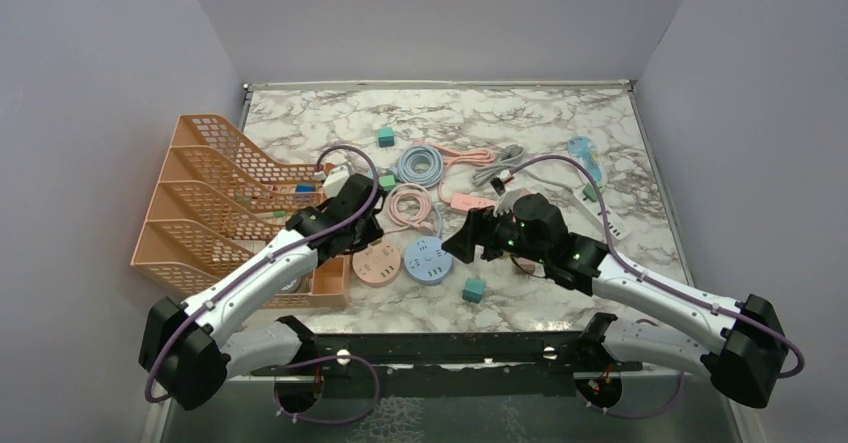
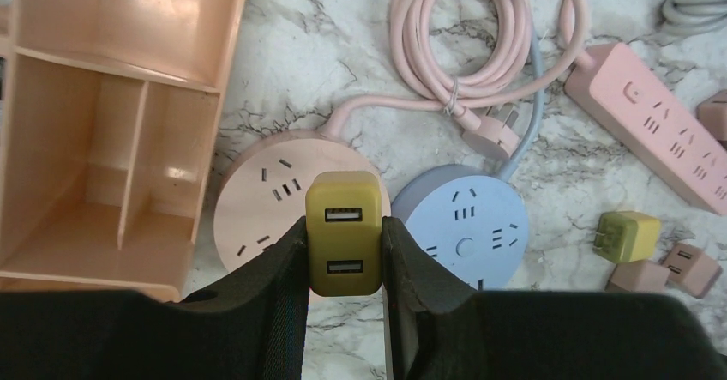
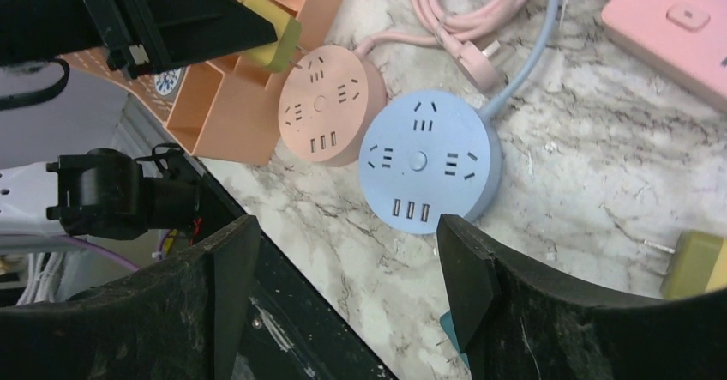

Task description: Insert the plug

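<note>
left end effector: clamped on yellow plug, USB face up to aim prongs down | pink round socket: just below, likely target | right end effector: spread apart, empty, above blue round socket

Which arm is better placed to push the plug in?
Left. The left end effector is shut on the yellow plug, at the pink round socket. The right end effector is open and empty, above the blue round socket.
</note>
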Available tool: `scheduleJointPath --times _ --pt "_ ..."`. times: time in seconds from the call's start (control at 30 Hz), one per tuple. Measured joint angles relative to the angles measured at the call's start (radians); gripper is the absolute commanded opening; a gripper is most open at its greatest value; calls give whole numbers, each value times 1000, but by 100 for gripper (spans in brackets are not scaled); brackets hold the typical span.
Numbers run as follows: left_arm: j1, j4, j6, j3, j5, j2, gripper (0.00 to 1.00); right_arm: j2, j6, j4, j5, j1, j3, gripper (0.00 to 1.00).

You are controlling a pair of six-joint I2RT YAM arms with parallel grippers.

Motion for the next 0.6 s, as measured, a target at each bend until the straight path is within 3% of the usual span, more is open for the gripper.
scheduleJointPath --times 0.17,0.6 --pt "-109 -16 -105 4 -97 90 0 -3 99 -26 42 0 -21 75" --pt "-200 -102 -302 14 -234 165 0 -56 256 -91 137 0 -92 75"
